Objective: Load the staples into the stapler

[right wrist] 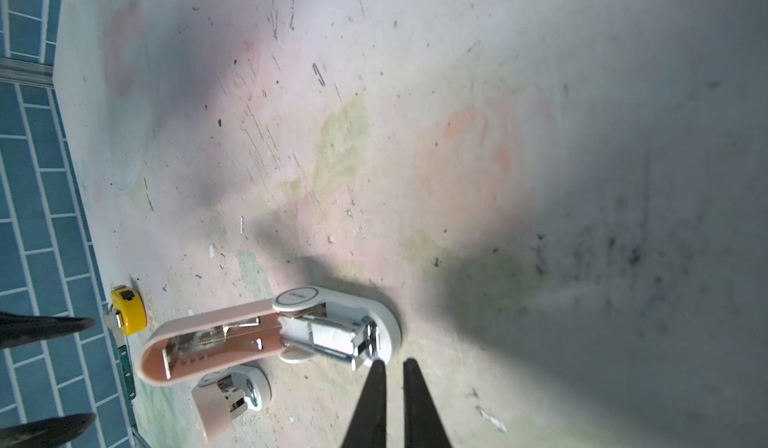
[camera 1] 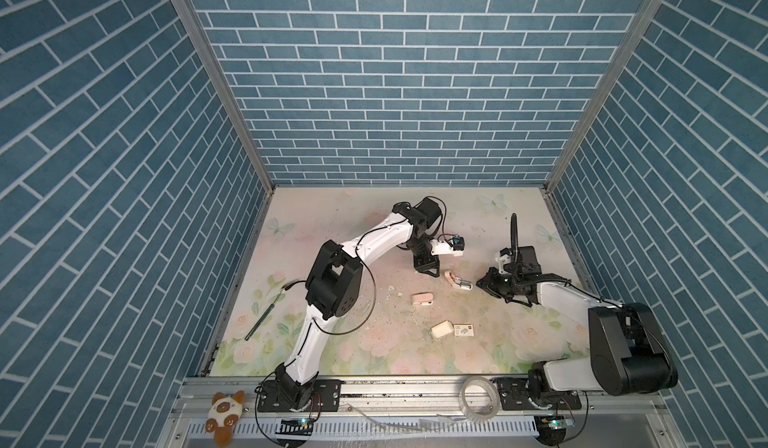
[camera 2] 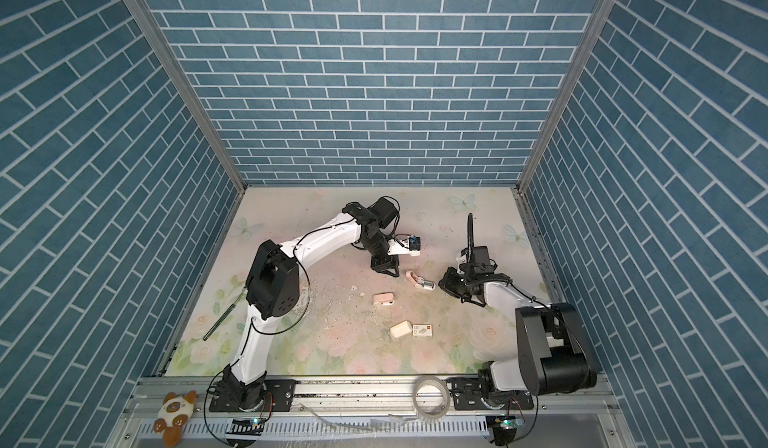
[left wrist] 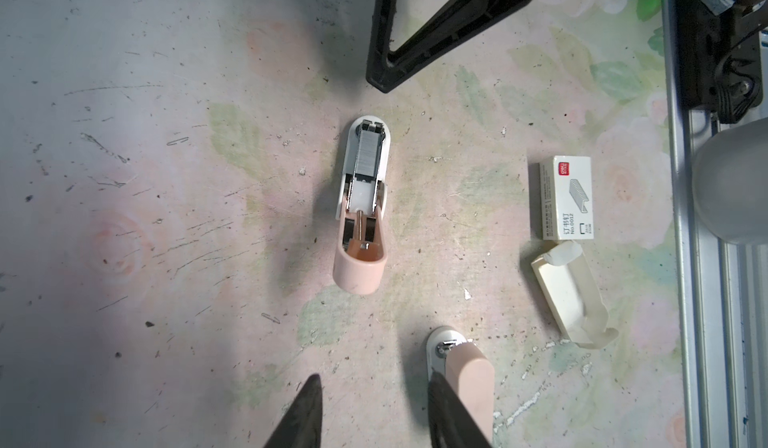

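Note:
An open stapler [left wrist: 360, 258], pink lid folded back off its white base, lies mid-table in both top views [camera 1: 457, 281] [camera 2: 422, 280]. A grey strip of staples [left wrist: 368, 150] sits in its metal channel. The white staple carton [left wrist: 566, 198] and its slid-out tray [left wrist: 569, 296] lie apart from it. My left gripper [left wrist: 374, 377] hovers open, nothing between its fingers; one finger overlaps a second, closed pink stapler [left wrist: 469, 375]. My right gripper [right wrist: 394, 362] is shut and empty, its tip at the front end of the open stapler [right wrist: 291, 333].
A yellow tape measure [right wrist: 129, 308] lies by the blue brick wall. A dark rod [camera 1: 262, 313] rests at the table's left side. A tape roll [camera 1: 478, 404] and a plush toy [camera 1: 226, 410] sit on the front rail. Paper scraps dot the mat.

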`<state>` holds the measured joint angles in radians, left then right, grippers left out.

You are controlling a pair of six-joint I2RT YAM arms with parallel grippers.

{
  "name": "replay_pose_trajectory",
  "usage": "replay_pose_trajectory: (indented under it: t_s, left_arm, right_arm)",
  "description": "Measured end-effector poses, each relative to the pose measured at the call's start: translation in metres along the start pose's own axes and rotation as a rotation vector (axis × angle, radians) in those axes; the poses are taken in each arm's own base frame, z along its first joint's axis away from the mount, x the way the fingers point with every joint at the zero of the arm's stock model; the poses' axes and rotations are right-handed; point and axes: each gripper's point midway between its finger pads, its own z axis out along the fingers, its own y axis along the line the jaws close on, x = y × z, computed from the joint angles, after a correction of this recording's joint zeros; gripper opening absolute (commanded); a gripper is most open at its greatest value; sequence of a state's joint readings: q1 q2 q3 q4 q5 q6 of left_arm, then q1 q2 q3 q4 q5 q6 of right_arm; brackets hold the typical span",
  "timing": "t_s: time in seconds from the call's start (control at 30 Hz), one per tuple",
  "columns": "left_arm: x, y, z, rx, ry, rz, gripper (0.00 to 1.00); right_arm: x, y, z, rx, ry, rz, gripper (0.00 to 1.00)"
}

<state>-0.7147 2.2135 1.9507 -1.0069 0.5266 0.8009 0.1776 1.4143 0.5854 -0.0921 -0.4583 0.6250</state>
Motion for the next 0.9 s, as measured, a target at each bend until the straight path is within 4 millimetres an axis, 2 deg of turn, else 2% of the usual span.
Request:
replay_pose_trajectory:
  t_s: [0.33, 0.7, 0.9]
  left_arm:
    - [-0.004, 0.001, 0.015, 0.026, 0.008, 0.014, 0.34]
    - [-0.011, -0.005, 0.017, 0.036, 0.005, 0.041, 0.29]
    - [-0.013, -0.003, 0.025, 0.042, 0.015, 0.045, 0.24]
  right_arm:
    - [0.003, 0.001, 0.01, -0.048, 0.032, 0.015, 0.11]
    - [0.008, -0.002, 0.018, -0.058, 0.065, 0.028, 0.1]
    - [0.008, 0.0, 0.019, -0.072, 0.074, 0.028, 0.09]
